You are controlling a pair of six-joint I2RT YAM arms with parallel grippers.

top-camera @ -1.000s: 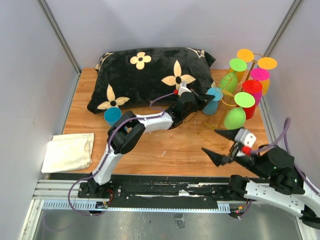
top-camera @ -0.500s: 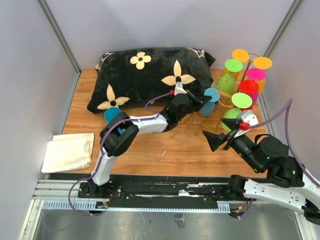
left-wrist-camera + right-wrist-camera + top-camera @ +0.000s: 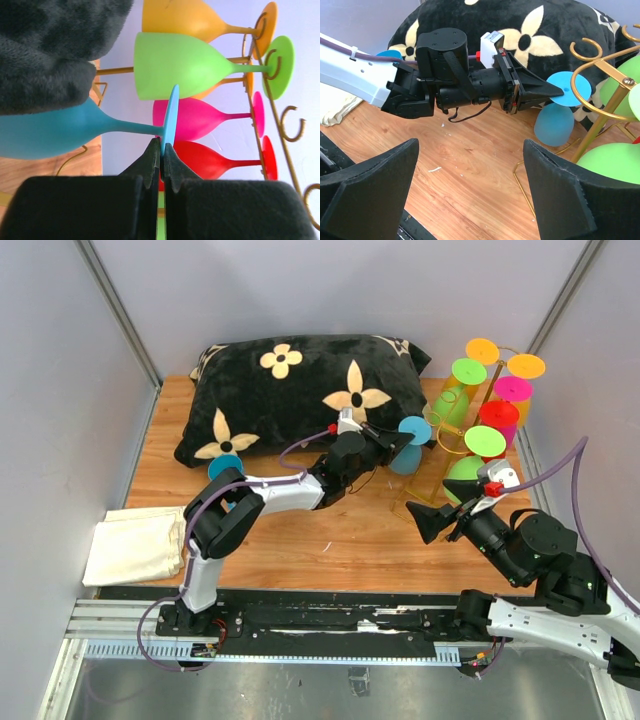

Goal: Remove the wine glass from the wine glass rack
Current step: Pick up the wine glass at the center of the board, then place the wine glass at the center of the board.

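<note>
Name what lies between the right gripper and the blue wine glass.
Bare wooden table and a corner of the rack's gold wire base, seen in the right wrist view.

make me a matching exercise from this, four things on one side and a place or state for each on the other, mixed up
1 blue glass near the rack
2 right gripper
3 folded cloth
4 pillow

a open, empty
b back of the table
c foot pinched in the left gripper
d front left corner

Pairs: 1-c, 2-a, 3-d, 4-b
</note>
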